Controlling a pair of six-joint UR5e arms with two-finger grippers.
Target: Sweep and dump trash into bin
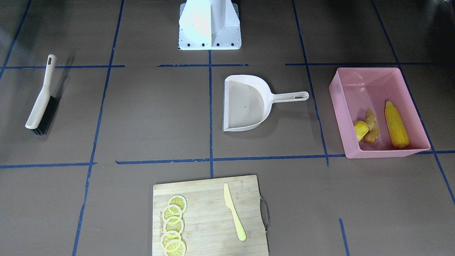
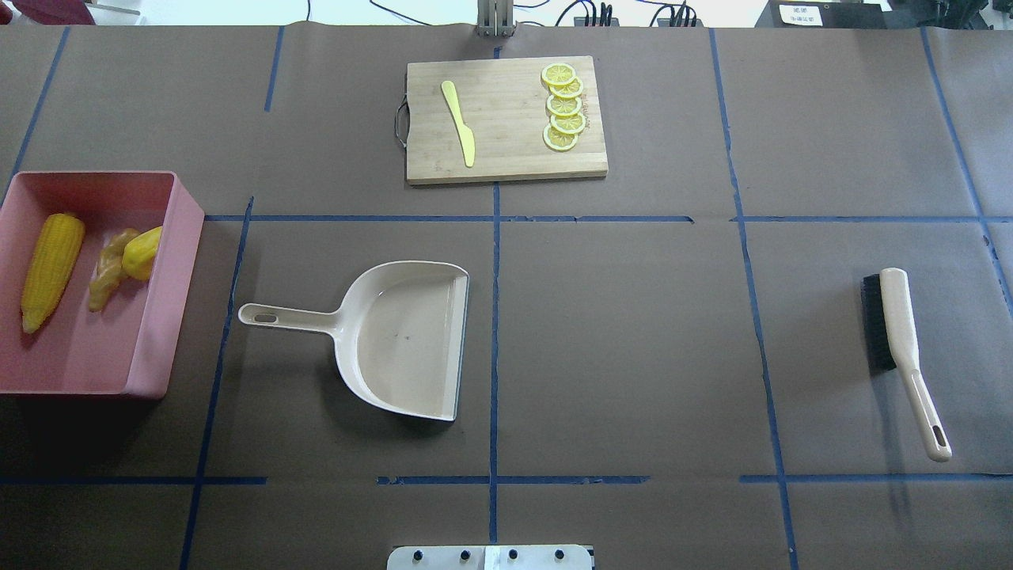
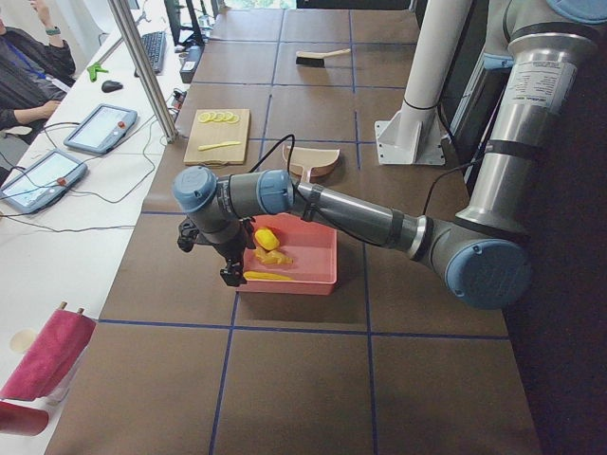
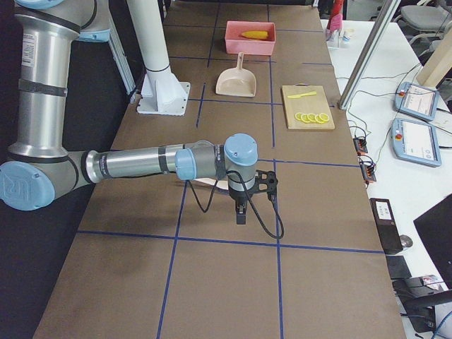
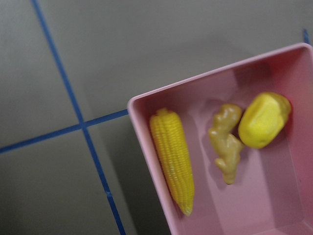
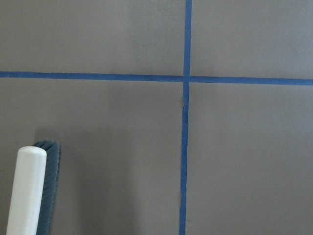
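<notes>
Looking across the table, I'd judge the job all but finished: the corn cob point(image 2: 49, 269), ginger root point(image 2: 107, 269) and potato point(image 2: 142, 252) all lie inside the pink bin point(image 2: 162, 309). The dustpan point(image 2: 404, 340) sits empty, and the brush point(image 2: 898, 348) lies well apart from it. Next would only be drawing both arms back. The left gripper point(image 3: 228, 275) hangs by the bin and the right gripper point(image 4: 241, 215) near the brush; whether either is parted or closed, I can't tell.
</notes>
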